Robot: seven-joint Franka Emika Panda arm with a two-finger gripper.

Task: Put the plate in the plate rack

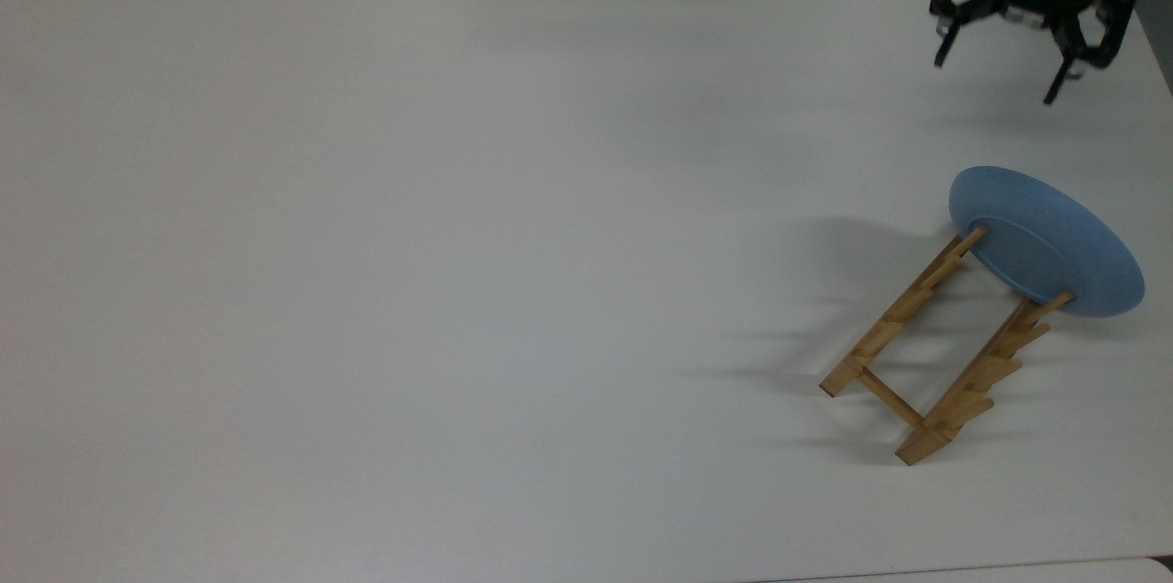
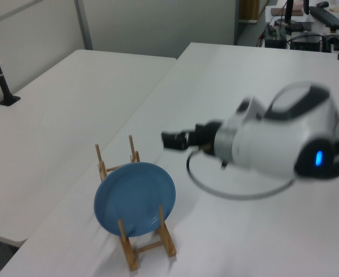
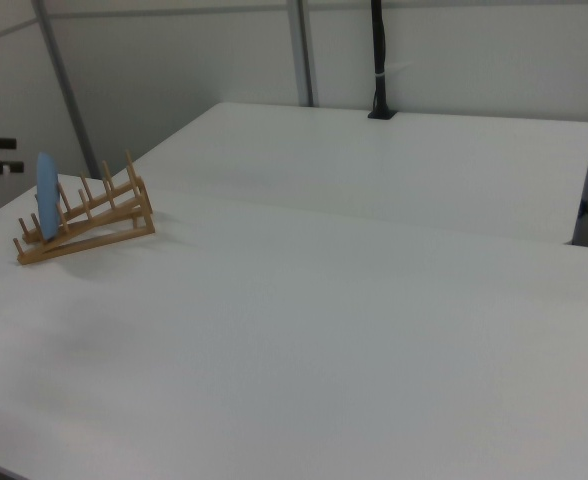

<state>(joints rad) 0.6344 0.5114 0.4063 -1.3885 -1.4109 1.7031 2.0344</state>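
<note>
In the top view, start at the left and you find bare white counter (image 1: 412,271) across most of the width. Farther right comes the plate rack (image 1: 935,354), lying diagonally with its two notched rails running from lower left to upper right. At the rack's upper-right end you see the plate (image 1: 1045,239), light blue, standing on edge in a slot between the pegs and leaning a little. Above it, at the top right corner, your end effector (image 1: 994,79) hangs well apart from the plate, its two fingers spread wide and empty, pointing down the frame toward the plate.

In the left view, the plate (image 2: 135,199) stands upright in the near end of the rack (image 2: 138,245), its face turned toward you. To the right of it, the end effector (image 2: 170,140) sits above the counter and clear of the plate's upper rim, with the arm (image 2: 279,138) stretched out roughly level behind it, its wrist pointing toward the left view's left.

In the right view, you see the fingertips (image 3: 4,143) at the far left edge, then the plate (image 3: 47,195) edge-on in the rack (image 3: 84,220).
</note>
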